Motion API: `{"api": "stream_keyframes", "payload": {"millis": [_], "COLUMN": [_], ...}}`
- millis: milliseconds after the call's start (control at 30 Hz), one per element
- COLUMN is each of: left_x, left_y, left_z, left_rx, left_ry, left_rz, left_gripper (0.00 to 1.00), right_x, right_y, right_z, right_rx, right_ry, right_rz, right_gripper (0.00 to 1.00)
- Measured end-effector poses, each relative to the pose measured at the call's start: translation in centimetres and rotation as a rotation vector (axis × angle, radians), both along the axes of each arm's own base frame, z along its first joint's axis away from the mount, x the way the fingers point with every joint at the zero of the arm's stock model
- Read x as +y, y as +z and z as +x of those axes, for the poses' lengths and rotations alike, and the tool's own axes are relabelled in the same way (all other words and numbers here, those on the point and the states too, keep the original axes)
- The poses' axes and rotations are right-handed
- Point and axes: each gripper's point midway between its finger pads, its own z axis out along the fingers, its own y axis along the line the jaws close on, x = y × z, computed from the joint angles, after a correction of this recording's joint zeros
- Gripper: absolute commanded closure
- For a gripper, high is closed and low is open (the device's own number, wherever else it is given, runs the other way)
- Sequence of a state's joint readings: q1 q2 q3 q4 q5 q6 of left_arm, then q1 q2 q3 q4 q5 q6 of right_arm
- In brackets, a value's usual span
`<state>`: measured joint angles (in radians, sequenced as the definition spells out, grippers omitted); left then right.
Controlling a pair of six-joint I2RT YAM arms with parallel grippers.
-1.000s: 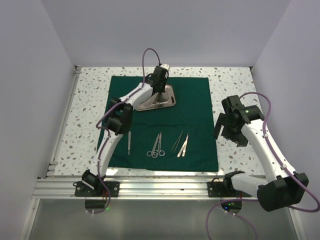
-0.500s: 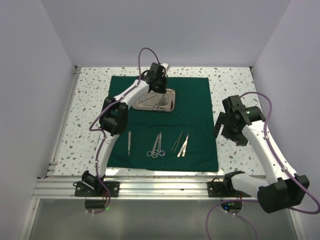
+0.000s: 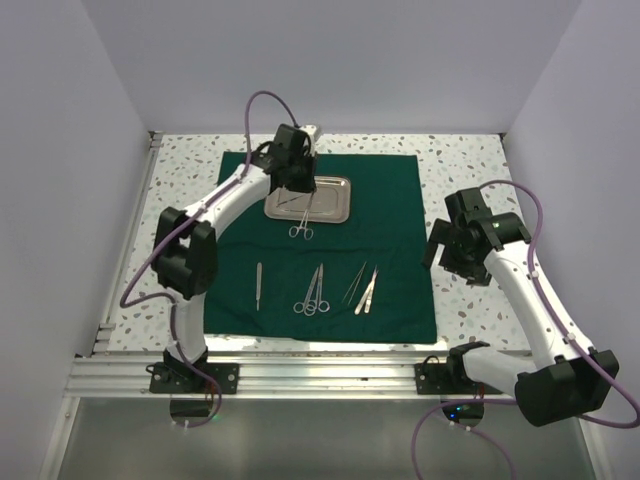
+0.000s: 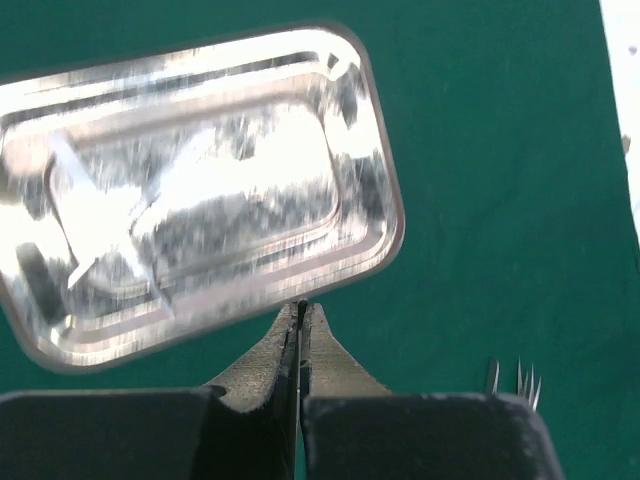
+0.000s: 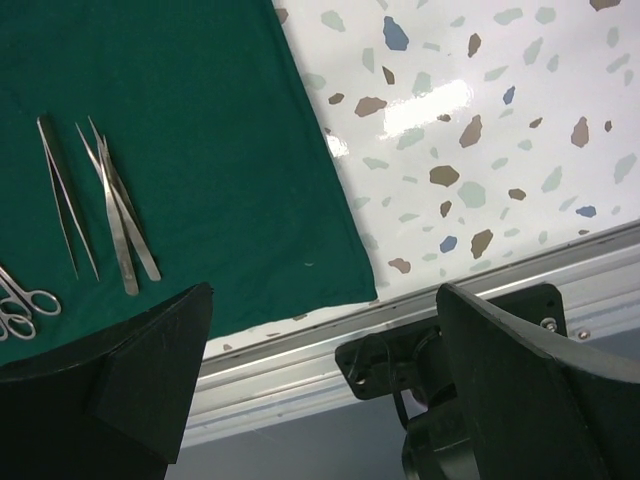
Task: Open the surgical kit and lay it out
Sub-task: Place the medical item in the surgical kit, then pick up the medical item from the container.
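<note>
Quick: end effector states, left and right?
Left end effector: closed, scissor tips between its fingers.
Right end effector: open, empty.

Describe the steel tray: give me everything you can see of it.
The steel tray is shiny, rectangular with rounded corners, a stepped rim and a flat, glare-streaked floor. It lies flat and looks empty on the far half of the green cloth, long side across the table. The left gripper hangs by its near edge, jaws shut. Whether the scissors beside it touch its rim is unclear.
</note>
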<state>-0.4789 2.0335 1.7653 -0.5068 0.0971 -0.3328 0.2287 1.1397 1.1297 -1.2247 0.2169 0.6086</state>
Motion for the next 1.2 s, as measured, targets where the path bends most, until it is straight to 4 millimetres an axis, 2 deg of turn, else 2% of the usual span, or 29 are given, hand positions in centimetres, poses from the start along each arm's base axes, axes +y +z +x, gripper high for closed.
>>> {"api": "stream_keyframes", "payload": {"millis": [167, 233, 300, 400, 500, 533, 567, 600, 633, 733, 800, 867, 933, 1000, 1100, 1200], "left_x": [2.1, 2.1, 1.3, 0.1, -0.6, -0.6, -0.5, -0.4, -0.4, -0.1, -0.1, -0.6, -1.1, -0.8, 2.0, 5.8], "left_y": [0.6, 0.9, 1.1, -0.3, -3.2, -3.9, -4.6, -5.1, -5.6, -6.6, -6.1, -4.8, -2.9, -1.6, -1.3, -3.1], "left_z": [-6.1, -8.9, -11.8, -15.9, -19.0, -19.4, -19.6, -19.6, -19.5, -18.7, -17.5, -15.6, -12.7, -9.7, -5.8, -2.9], "left_rx": [0.053, 0.067, 0.077, 0.12, 0.202, 0.222, 0.243, 0.257, 0.267, 0.274, 0.248, 0.202, 0.135, 0.078, 0.035, 0.039], "left_ry": [0.019, 0.014, -0.002, -0.032, -0.035, -0.03, -0.017, -0.006, 0.008, 0.046, 0.06, 0.066, 0.077, 0.092, 0.136, 0.168], "left_rz": [0.027, 0.027, 0.015, 0.005, 0.019, 0.027, 0.034, 0.041, 0.047, 0.083, 0.108, 0.115, 0.104, 0.102, 0.133, 0.202], "left_gripper": [1.0, 1.0, 1.0, 1.0, 1.0, 0.97, 0.88, 0.79, 0.67, 0.55, 0.54, 0.55, 0.57, 0.58, 0.52, 0.45], "right_x": [0.1, 0.2, 0.3, 0.4, 0.4, 0.4, 0.3, 0.3, 0.3, 0.2, 0.2, 0.1, 0.1, 0.0, -0.2, -0.5], "right_y": [0.0, -0.2, -0.5, -0.9, -1.1, -1.1, -1.1, -1.1, -1.0, -0.7, -0.4, -0.1, 0.2, 0.2, 0.1, -0.1], "right_z": [0.5, 0.5, 0.5, 0.3, 0.1, 0.1, 0.0, 0.0, 0.0, -0.2, -0.4, -0.7, -0.9, -1.1, -1.4, -1.5], "right_rx": [-0.017, -0.016, -0.012, -0.001, 0.004, 0.003, 0.002, 0.0, -0.005, -0.019, -0.031, -0.045, -0.055, -0.054, -0.038, -0.024], "right_ry": [0.016, 0.022, 0.029, 0.037, 0.044, 0.047, 0.05, 0.051, 0.053, 0.056, 0.056, 0.056, 0.056, 0.054, 0.05, 0.041], "right_rz": [0.003, 0.005, 0.01, 0.016, 0.013, 0.012, 0.011, 0.012, 0.011, 0.012, 0.014, 0.017, 0.019, 0.017, 0.007, -0.011], "right_gripper": [0.01, 0.02, 0.01, 0.02, 0.02, 0.02, 0.02, 0.02, 0.02, 0.02, 0.02, 0.02, 0.02, 0.02, 0.02, 0.02]}}
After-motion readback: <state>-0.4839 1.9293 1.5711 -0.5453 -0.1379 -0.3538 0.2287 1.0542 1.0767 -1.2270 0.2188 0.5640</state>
